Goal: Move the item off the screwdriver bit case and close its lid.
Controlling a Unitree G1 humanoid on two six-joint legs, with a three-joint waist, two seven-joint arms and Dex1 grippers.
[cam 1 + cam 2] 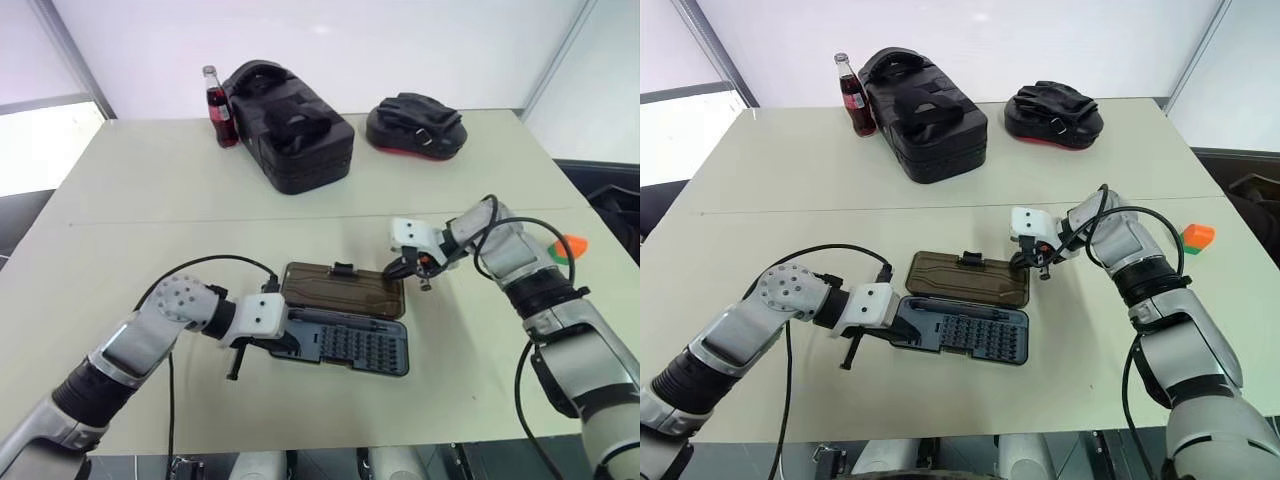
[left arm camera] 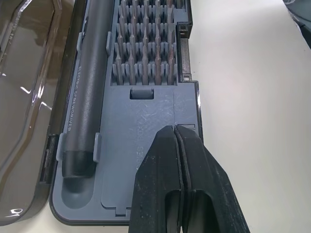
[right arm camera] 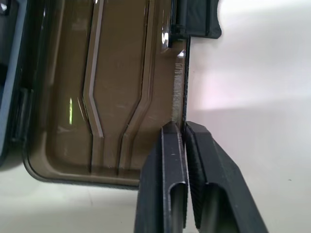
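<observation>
Here, in the left eye view, the screwdriver bit case [image 1: 345, 343] is lying open near the front edge of the pale table [image 1: 150, 190], with its lid [image 1: 343, 287] folded flat on the far side and a black latch sticking up from the lid's far long edge. Bare tabletop is stretching to either side of the case and between it and the things at the back. The left gripper [image 1: 236, 368] is resting at the case's left end, and the right gripper [image 1: 412, 270] is sitting at the lid's right far corner. The item [image 1: 566, 248] is lying well apart from the case, close to the table's right edge.

In the right eye view, a cola bottle [image 1: 854, 96] is standing just beside a bulky black bag [image 1: 925, 125] at the back, with a smaller black and red pouch [image 1: 1055, 113] further right. A white wall is rising behind the table.

In the left wrist view, the left gripper's fingers [image 2: 163, 184] are pressed together with nothing between them, hovering over the case's grey tray beside the slim driver [image 2: 85, 97] and the rows of bits [image 2: 146, 43].

In the right wrist view, the right gripper's fingers [image 3: 167, 174] are pinching the thin long edge of the smoky-brown lid near its corner, closed tight on it.
</observation>
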